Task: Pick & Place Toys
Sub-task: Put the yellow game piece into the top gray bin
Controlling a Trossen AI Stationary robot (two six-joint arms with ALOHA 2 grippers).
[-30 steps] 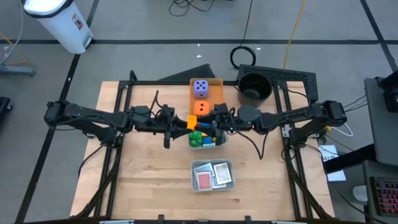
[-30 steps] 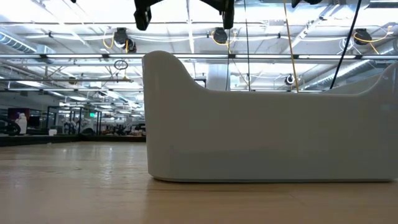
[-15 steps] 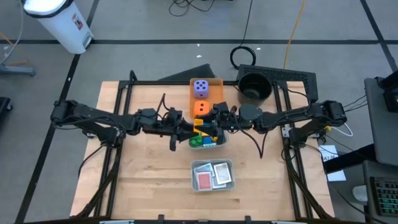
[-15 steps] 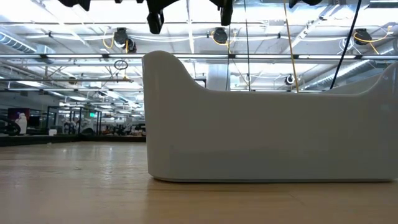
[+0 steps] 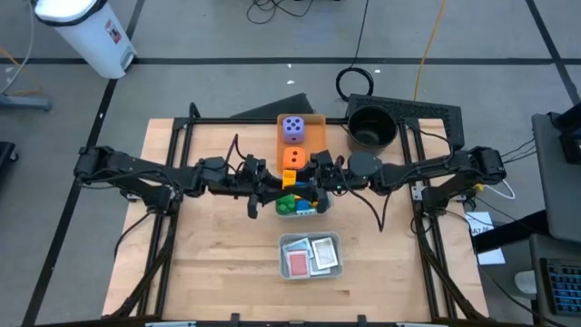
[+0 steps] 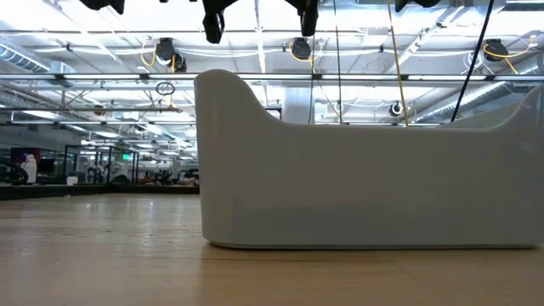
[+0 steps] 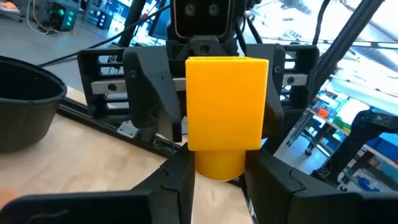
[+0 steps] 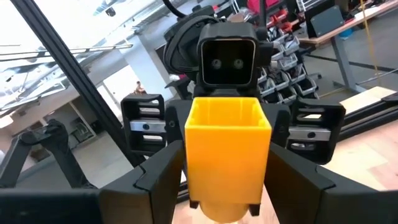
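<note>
From above, the left claw [image 5: 272, 184] and right claw [image 5: 307, 181] are meeting over the grey tray [image 5: 323, 203] of bricks, the yellow brick [image 5: 290, 181] between them. Through the left wrist camera, both claws are clenching that brick. The right wrist camera is showing the same. If either one pulls early, the brick could twist loose and drop.

A yellow brick [image 7: 227, 104] hangs above the desk's middle, pinched between both pincers. Purple die [image 5: 292, 128] and orange die [image 5: 292, 157] lie toward the far edge; cards [image 5: 309, 255] lie toward the near edge.
</note>
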